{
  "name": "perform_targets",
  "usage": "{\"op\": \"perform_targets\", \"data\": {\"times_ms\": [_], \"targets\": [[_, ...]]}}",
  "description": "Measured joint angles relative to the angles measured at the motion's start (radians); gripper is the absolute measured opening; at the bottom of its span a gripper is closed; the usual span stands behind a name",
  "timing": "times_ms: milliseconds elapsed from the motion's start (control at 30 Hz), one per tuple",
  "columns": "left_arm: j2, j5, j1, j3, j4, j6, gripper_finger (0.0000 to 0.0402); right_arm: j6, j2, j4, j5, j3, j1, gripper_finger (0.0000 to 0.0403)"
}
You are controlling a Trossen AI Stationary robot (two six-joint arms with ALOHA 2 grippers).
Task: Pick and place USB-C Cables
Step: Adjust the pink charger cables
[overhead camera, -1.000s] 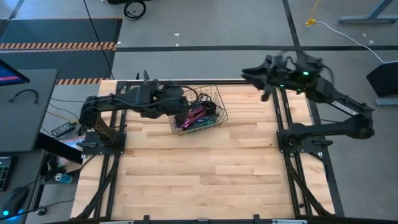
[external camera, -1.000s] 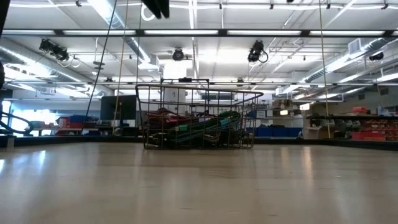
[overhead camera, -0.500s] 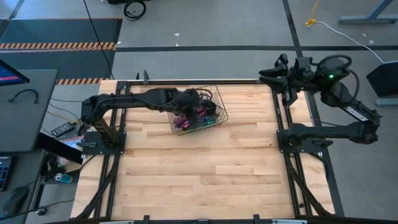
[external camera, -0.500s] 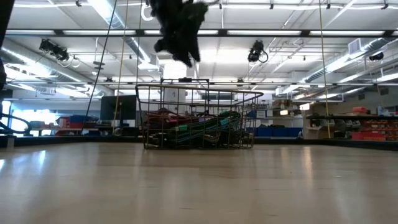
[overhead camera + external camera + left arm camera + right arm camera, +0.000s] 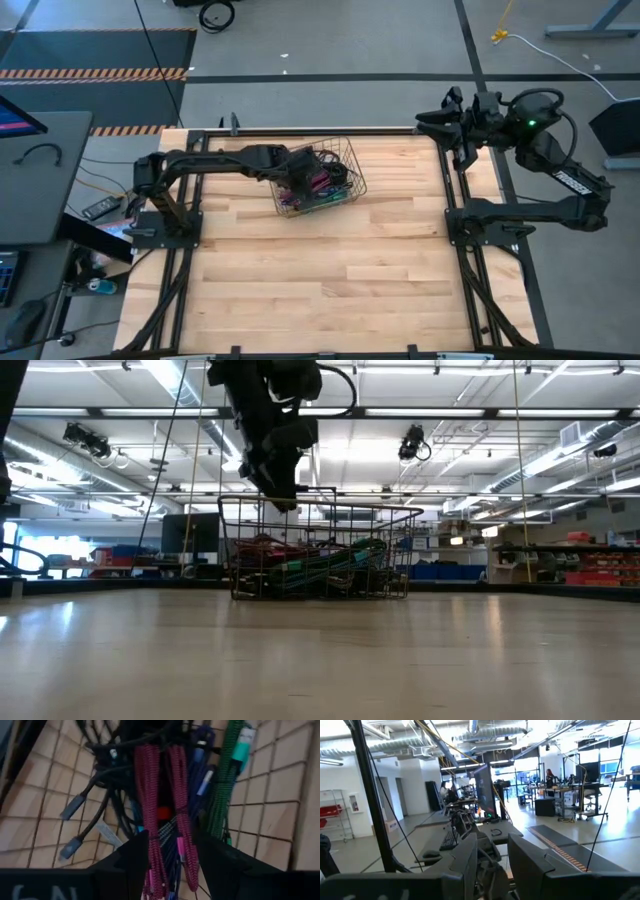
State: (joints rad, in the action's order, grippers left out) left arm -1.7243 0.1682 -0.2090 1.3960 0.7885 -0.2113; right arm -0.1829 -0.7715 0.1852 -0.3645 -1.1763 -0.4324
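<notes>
The USB-C cables (image 5: 322,185) lie heaped in a wire basket (image 5: 347,160) on the far half of the table: magenta, black, purple, blue and green bundles (image 5: 155,790). In the low view the cables (image 5: 320,570) rest on the basket floor. My left gripper (image 5: 306,174) hangs over the basket's left part, open and pointing down. Its tips (image 5: 278,498) are at about rim height, above the heap. In the left wrist view the left gripper (image 5: 172,857) has one finger on either side of a magenta braided cable (image 5: 147,780) below it. My right gripper (image 5: 428,122) is open and raised near the table's far right corner, holding nothing.
The basket's wire walls (image 5: 320,512) stand around the heap and close beside my left gripper. Bare wooden tabletop (image 5: 320,270) stretches from the basket to the near edge. The arms' frames (image 5: 470,230) run along both sides of the table.
My left gripper has moved right over the basket and come down to its rim. My right arm has drawn back toward the table's right edge, then kept still. The cables and basket have not moved.
</notes>
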Motion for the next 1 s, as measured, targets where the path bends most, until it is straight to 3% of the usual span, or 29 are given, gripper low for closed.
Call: {"op": "perform_targets", "data": {"times_ms": [200, 467, 833, 1000], "targets": [[-0.058, -0.028, 0.01, 0.001, -0.069, 0.075, 0.0174, -0.008, 0.0, -0.003, -0.001, 0.0, 0.0, 0.0114], [-0.153, -0.028, -0.023, 0.001, -0.037, 0.067, 0.0175, -0.075, 0.0, -0.026, -0.005, 0.0, 0.0, 0.0114], [-0.187, -0.022, -0.033, 0.007, -0.079, 0.09, 0.0211, -0.105, 0.0, -0.049, 0.007, 0.0, 0.0, 0.0114], [-0.191, -0.003, -0.045, 0.027, -0.076, 0.086, 0.0151, -0.105, 0.0, -0.054, 0.031, 0.0, 0.0, 0.0114]]}}
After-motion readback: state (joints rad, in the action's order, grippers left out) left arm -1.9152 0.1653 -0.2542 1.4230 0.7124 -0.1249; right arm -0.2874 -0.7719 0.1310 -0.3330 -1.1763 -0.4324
